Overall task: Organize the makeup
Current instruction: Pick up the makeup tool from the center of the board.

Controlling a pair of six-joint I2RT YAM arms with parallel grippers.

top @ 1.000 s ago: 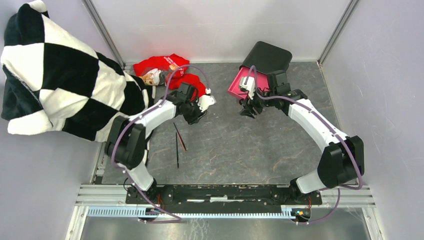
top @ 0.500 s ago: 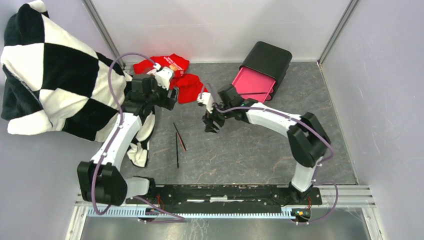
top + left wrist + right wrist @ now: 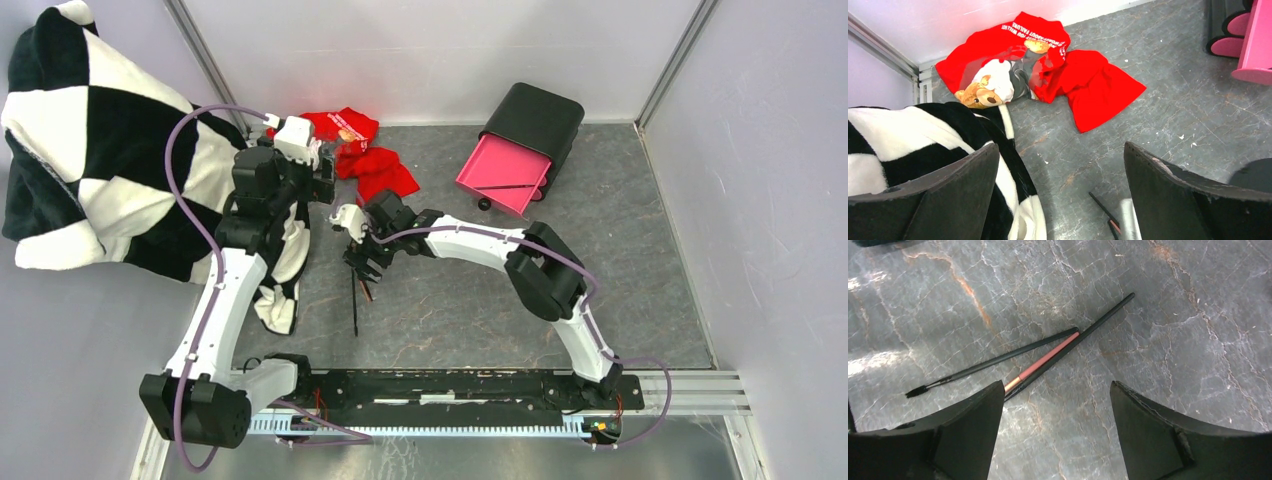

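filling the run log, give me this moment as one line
right gripper: open, above thin black brush and reddish pencil | left gripper: open, empty, near red cloth | pink drawer: open

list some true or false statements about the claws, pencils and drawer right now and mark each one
1. The right claw is open over the thin pencils. True.
2. The left claw holds the red cloth. False: it is open and empty.
3. The pink drawer is shut inside the black box. False: it is pulled out.
4. The pencils lie flat on the table. True.
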